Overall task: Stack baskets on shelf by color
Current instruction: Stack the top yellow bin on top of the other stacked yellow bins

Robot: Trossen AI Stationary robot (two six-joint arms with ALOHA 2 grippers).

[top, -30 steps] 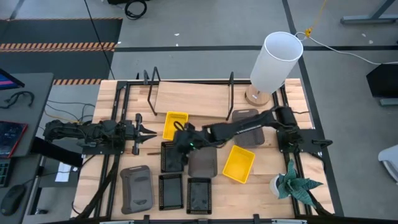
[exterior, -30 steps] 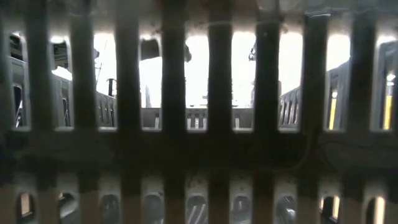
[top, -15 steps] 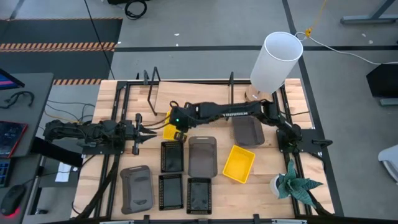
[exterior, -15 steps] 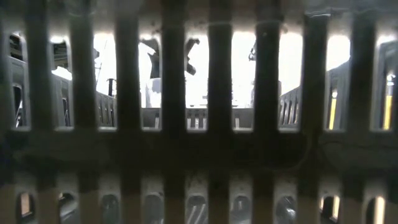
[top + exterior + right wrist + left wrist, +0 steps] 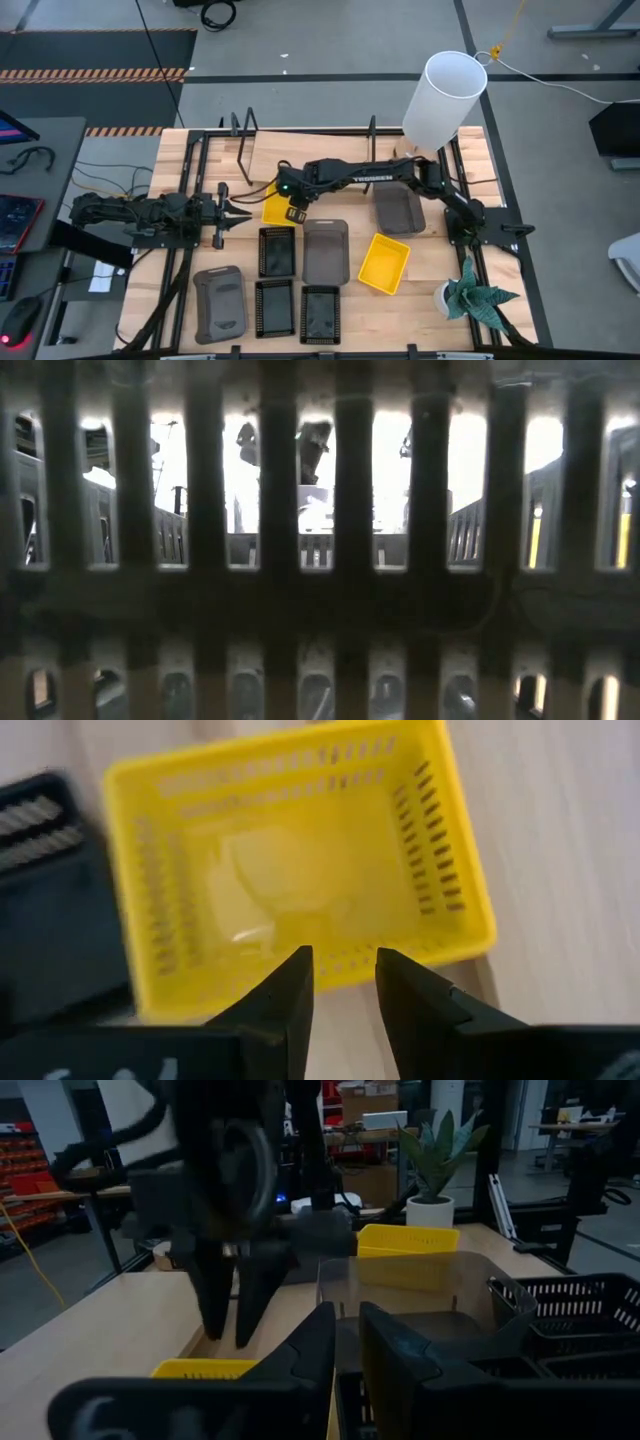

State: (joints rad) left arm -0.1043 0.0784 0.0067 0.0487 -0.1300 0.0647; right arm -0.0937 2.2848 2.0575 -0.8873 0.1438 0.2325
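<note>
Two dark arms reach over the slatted wooden tabletop, the largest thing in the high view. At its far edge stands the light wooden shelf board with black wire end frames, with no basket on it. Beside the shelf's right end rises a tall white cylindrical lamp shade.

The right arm stretches across the front of the shelf, and the right gripper hangs over a bright yellow perforated plastic basket lying on the tabletop just in front of the shelf. In the right wrist view its jaws stand a narrow way apart above the near wall of this basket, gripping nothing; whether they touch the rim cannot be told. The left gripper waits well above the left side of the tabletop, pointing toward the same basket, its jaws nearly closed with a slim gap and nothing between them.

A second yellow basket lies tilted on the right half of the tabletop. A dark grey rounded tray sits near the shelf's right end, another in the middle, a third at front left. Three black mesh baskets lie between them. A small potted plant stands at the right front corner.
</note>
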